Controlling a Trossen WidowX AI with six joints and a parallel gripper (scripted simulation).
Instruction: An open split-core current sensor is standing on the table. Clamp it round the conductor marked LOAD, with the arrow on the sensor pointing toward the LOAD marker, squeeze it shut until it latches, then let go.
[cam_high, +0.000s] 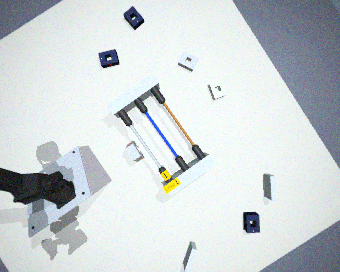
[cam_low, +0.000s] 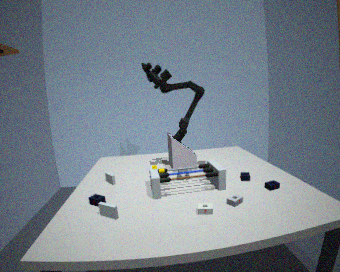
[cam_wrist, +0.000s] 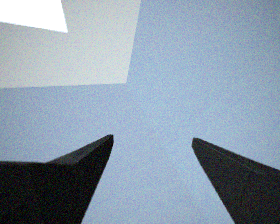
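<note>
The gripper (cam_low: 145, 67) (cam_wrist: 152, 140) is hovering high above the counter (cam_high: 222, 125) (cam_low: 150, 240), fingertips standing well apart, holding nothing. The black arm (cam_high: 37, 186) (cam_low: 196, 94) is rising behind a grey wedge-shaped mount (cam_high: 95, 167) (cam_low: 181, 156) and bending over at its top.

A small pale piece (cam_high: 133, 151), apparently the sensor, is standing beside the conductor frame (cam_high: 192, 176) (cam_low: 155, 185), apart from the white conductor (cam_high: 145, 146); its arrow is too small to read. The white conductor is running parallel to the blue (cam_high: 161, 134) and orange (cam_high: 178, 124) ones, its end carrying a yellow tag (cam_high: 165, 175). A yellow label (cam_high: 171, 186) is lying on the end block there, lettering blurred.

Two dark blue blocks are resting beyond the opposite end block; a third (cam_high: 247, 220) (cam_low: 97, 200) is sitting between two upright pale plates. Two whitish blocks are lying on the orange conductor's side of the frame.
</note>
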